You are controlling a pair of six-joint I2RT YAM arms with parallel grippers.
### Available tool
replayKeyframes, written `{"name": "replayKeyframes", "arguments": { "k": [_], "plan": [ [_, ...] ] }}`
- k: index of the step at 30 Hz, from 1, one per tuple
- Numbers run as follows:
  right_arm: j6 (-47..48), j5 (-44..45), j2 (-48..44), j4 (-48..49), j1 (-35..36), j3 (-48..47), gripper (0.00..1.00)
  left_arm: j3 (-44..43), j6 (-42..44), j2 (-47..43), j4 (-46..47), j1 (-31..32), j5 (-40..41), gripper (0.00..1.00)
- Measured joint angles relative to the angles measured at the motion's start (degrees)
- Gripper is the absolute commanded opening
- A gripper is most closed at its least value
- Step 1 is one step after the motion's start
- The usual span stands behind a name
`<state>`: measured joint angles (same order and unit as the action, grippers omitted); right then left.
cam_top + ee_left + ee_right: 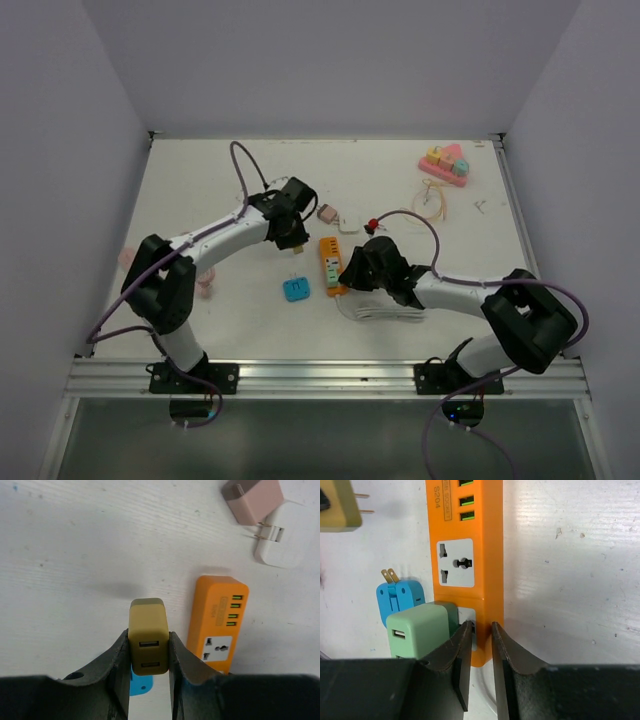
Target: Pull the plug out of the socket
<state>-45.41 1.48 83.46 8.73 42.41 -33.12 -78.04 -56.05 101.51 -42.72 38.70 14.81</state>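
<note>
Left tool [149, 639] clamps the olive USB plug [148, 622], already free and raised just left of the orange power strip [217, 612]; right tool [481, 630], closed narrow, rests on the strip's near end, so lower the plug onto bare surface [75, 555].

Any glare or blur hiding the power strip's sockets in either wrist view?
Left wrist: orange power strip sharp, no glare, a soft shadow on the table beyond the yellow plug. Right wrist: sockets crisp; gripper fingers dark, partly covering the strip's near end.

i see an orange socket strip [487, 555], a mint-green plug [417, 630], a blue plug [402, 599], an olive plug [148, 625], a white surface [570, 555].
</note>
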Motion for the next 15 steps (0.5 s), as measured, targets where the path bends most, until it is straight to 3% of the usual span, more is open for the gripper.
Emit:
{"name": "replayKeyframes", "arguments": {
  "k": [6, 15],
  "plan": [
    [0.3, -0.8, -1.5, 0.7, 0.0, 1.7, 0.28, 16.7, 3.5, -10.7, 15.3, -6.9, -3.8, 0.12],
    [0.5, -1.1, -2.6, 0.9, 0.0, 2.7, 0.29, 27.5, 7.7, -10.5, 36.7, -13.6, -13.1, 0.17]
  ]
}}
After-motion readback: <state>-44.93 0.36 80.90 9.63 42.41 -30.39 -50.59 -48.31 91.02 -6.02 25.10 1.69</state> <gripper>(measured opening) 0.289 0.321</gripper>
